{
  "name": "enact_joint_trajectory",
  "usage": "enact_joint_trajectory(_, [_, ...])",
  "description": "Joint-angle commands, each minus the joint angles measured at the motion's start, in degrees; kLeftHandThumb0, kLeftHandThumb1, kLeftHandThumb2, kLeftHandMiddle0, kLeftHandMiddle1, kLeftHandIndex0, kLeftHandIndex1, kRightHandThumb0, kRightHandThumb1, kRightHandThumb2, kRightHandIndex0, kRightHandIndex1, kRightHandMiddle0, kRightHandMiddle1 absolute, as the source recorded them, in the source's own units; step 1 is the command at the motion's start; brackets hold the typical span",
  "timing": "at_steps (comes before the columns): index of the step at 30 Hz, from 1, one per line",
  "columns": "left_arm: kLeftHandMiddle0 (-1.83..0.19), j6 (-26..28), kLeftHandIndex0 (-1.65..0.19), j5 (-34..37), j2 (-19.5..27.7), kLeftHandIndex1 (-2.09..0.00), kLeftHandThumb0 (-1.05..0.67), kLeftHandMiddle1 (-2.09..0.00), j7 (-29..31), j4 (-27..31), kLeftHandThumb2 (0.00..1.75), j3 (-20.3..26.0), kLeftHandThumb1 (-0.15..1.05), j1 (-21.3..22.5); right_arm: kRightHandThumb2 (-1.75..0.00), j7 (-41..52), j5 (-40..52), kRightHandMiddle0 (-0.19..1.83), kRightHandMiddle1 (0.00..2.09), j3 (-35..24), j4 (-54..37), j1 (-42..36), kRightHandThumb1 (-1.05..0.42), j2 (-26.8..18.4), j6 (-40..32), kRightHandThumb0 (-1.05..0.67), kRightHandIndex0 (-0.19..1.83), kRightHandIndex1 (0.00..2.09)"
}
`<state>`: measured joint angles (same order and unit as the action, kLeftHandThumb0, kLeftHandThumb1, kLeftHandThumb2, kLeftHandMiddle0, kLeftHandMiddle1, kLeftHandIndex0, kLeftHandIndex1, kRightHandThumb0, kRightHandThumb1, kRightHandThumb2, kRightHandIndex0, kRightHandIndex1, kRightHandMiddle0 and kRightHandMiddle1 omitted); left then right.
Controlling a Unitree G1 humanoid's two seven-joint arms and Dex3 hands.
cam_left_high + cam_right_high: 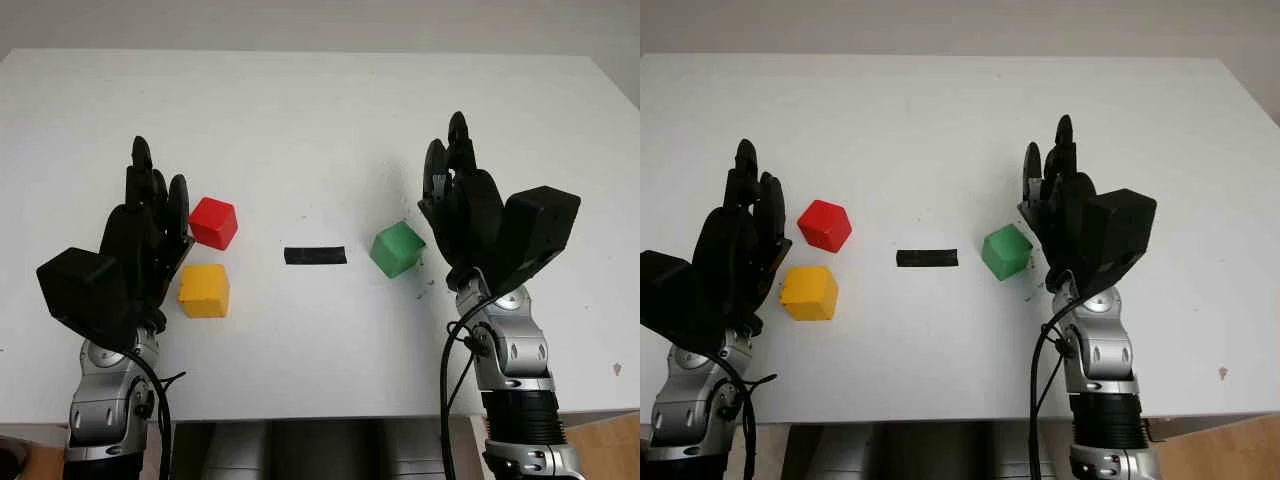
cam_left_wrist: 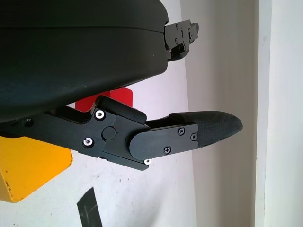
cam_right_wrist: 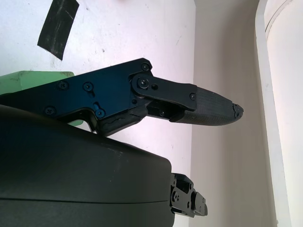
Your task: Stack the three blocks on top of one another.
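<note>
Blocks sit unstacked on my table (image 1: 320, 110): red block (image 1: 214, 222) behind yellow block (image 1: 204, 290), beside my empty, released left hand (image 1: 152, 215); green block (image 1: 397, 248) just beside, perhaps touching, my released right hand (image 1: 455, 190).

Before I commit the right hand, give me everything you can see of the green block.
The green block is a small matte cube, plain and unmarked, with slightly rounded edges. It sits flat on the white table, turned so one corner faces the robot. It stands alone, unstacked, just right of the black tape strip, apart from it. The right hand, open, is close beside its right side; whether they touch I cannot tell.
</note>
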<state>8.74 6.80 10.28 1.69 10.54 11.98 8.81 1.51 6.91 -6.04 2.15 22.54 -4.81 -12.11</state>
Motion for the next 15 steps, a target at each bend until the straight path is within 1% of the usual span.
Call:
enact_joint_trajectory(1, [0.19, -0.5, 0.19, 0.2, -0.4, -0.04, -0.75, 0.0, -0.2, 0.1, 0.56, 0.1, 1.05, 0.0, -0.64, -0.1, -0.1, -0.19, 0.0, 0.1, -1.0, -0.4, -1.05, 0.2, 0.2, -0.72, -0.19, 0.0])
enact_joint_trajectory(11, [0.19, -1.2, 0.19, 0.0, -0.3, -0.03, -0.75, 0.0, -0.2, -2.2, 0.57, 0.1, 1.05, 1.8, -0.63, 0.1, 0.0, -0.19, 0.0, -0.5, 0.9, 0.9, -1.05, -0.2, 0.9, -0.73, -0.19, 0.0])
enact_joint_trajectory(14, [0.19, -1.9, 0.19, 0.0, 1.6, -0.03, -0.72, 0.0, 1.4, -2.2, 0.59, 0.5, 1.05, 1.9, -0.65, 1.0, 0.0, -0.19, 0.0, -0.4, 0.9, 0.8, -1.05, -0.7, 1.7, -0.73, -0.19, 0.0])
enact_joint_trajectory(15, [0.18, -2.1, 0.17, -0.2, 2.6, -0.04, -0.72, -0.02, 2.1, -2.2, 0.55, 0.8, 1.05, 2.2, -0.65, 1.2, 0.0, -0.19, 0.0, -0.5, 1.0, 0.8, -1.05, -0.7, 1.8, -0.73, -0.19, 0.0])
